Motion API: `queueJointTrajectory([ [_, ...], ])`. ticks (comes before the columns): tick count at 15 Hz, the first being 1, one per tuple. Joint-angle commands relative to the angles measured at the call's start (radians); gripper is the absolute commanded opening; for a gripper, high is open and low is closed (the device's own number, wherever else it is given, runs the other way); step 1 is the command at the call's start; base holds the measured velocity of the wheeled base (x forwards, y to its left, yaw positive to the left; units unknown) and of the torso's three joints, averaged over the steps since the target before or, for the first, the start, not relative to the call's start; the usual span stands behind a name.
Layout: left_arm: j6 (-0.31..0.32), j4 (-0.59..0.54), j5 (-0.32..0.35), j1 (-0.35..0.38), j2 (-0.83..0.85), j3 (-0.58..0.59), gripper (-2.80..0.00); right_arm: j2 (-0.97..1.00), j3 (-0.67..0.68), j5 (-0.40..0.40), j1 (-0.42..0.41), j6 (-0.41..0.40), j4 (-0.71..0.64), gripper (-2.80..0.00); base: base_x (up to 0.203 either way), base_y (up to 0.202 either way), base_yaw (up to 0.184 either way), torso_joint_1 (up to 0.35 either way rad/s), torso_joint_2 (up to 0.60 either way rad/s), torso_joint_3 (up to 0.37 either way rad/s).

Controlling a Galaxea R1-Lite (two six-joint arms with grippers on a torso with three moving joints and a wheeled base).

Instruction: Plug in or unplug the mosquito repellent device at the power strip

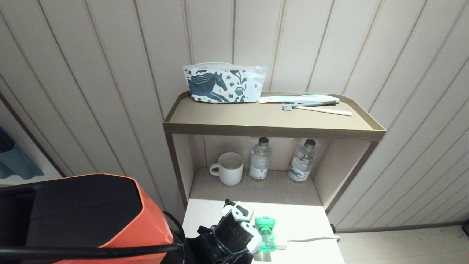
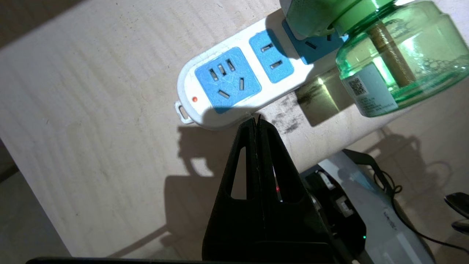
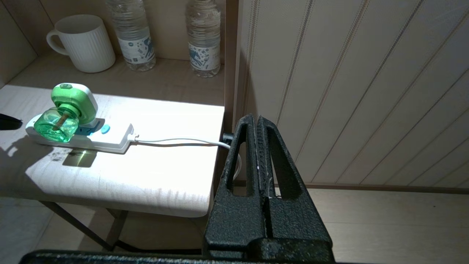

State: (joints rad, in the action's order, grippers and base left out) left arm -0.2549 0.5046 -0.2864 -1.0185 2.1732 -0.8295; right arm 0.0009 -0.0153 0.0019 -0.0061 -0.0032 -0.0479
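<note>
Left gripper [image 2: 257, 119], fingers pressed together, hovers by the power strip [image 2: 234, 84]; mosquito repellent device [image 2: 384, 58] plugged in just beyond

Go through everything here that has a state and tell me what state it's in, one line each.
mosquito repellent device: plugged into the strip, bottle partly full.
power strip: lying flat on the table, red light on, two sockets free.
left claw: shut, empty, beside the strip's end.
right claw: shut, empty, off beside the table.
mug: upright.
water bottles: upright, capped.
</note>
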Motion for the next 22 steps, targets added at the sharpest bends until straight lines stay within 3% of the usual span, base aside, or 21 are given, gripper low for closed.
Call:
queueJointTrajectory([
  [1, 0.023, 0.006, -0.023, 0.006, 0.068, -0.036, -2.80, -0.001, 0.000, 0.000, 0.000, 0.000, 0.000, -2.80, 0.000, 0.000, 0.000, 0.000, 0.00, 0.000],
  [7, 0.028, 0.008, -0.049, 0.051, 0.088, -0.043, -2.80, -0.001, 0.000, 0.000, 0.000, 0.001, 0.000, -2.80, 0.000, 0.000, 0.000, 0.000, 0.00, 0.000],
  [22, 0.023, 0.048, -0.050, 0.049, 0.099, -0.043, -2.80, -0.001, 0.000, 0.001, 0.000, 0.000, 0.000, -2.80, 0.000, 0.000, 0.000, 0.000, 0.00, 0.000],
])
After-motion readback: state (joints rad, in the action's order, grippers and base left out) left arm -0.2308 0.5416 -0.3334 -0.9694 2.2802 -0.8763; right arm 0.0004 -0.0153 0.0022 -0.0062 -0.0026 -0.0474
